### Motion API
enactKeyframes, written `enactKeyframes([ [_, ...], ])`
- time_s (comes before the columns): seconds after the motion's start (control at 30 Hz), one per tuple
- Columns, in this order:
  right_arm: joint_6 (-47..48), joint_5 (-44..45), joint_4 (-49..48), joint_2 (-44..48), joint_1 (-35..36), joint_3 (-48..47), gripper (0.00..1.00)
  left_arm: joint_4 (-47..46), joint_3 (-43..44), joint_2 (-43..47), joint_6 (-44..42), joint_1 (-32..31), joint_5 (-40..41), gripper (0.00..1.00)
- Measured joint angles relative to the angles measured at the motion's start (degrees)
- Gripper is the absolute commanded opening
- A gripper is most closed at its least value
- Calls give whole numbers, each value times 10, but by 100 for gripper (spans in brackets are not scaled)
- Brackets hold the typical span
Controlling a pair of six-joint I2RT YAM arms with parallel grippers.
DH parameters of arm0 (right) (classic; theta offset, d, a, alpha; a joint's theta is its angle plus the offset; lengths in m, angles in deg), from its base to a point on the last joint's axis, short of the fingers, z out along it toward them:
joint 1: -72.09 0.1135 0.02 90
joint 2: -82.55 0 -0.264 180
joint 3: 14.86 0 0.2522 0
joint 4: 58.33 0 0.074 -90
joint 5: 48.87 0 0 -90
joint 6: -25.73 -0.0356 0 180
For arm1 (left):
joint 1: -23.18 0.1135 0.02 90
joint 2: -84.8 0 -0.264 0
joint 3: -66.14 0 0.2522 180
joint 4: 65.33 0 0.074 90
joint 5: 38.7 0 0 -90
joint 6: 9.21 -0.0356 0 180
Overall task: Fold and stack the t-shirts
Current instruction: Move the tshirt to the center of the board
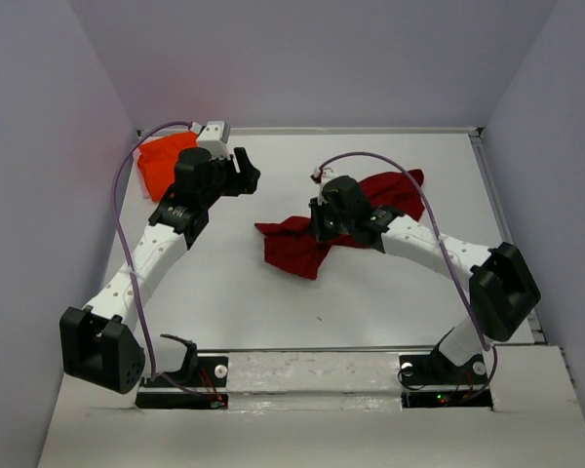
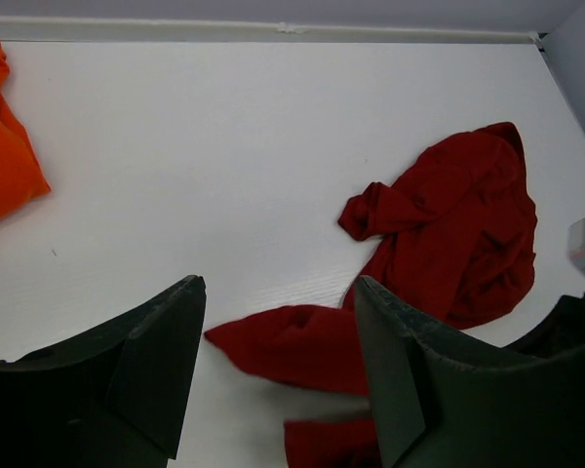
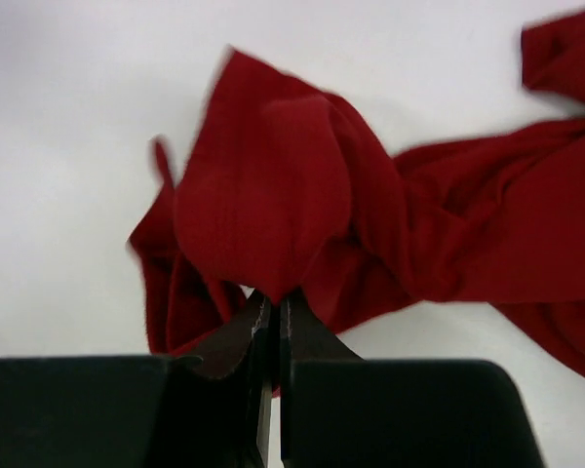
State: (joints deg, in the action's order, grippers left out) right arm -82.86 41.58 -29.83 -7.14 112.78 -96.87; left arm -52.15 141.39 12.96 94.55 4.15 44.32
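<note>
Right gripper pinches the crimson t-shirt; left gripper hangs open off to its side.

The crimson t-shirt (image 1: 297,249) lies crumpled and unfolded near the middle of the white table (image 1: 370,302), a bunched part reaching toward the far right and a flatter flap toward the near left. The right gripper (image 3: 273,307) sits over the shirt's middle, fingers closed tight on a fold of the red cloth, which puffs up from the tips. The left gripper (image 2: 278,283) is to the left of the crimson t-shirt and a little farther back, clear of it, fingers spread wide with nothing between them. Farther left again, well apart from the crimson t-shirt, the orange t-shirt (image 1: 161,161) lies heaped in the far left corner.
</note>
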Motion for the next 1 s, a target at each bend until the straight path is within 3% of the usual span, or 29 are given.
enactKeyframes([
  [0.03, -5, -6, 2, -10, 7, 11, 50, 0, 0, 0, 0, 0, 0, 72],
  [0.07, -7, -12, 4, -23, 14, 21, 69, 0, 0, 0, 0, 0, 0, 72],
  [0.13, -15, -17, 7, -43, 21, 34, 83, 0, 0, -1, 0, 0, 2, 72],
  [0.33, -15, -19, 13, -47, 25, 40, 85, 0, 0, -7, 0, 0, 4, 72],
  [0.63, 6, -10, 14, -82, 25, -42, 84, 3, 0, -21, -2, 0, 22, 72],
  [1.0, 22, -6, 35, -63, 25, -101, 84, 30, 1, -47, -2, 0, 55, 72],
])
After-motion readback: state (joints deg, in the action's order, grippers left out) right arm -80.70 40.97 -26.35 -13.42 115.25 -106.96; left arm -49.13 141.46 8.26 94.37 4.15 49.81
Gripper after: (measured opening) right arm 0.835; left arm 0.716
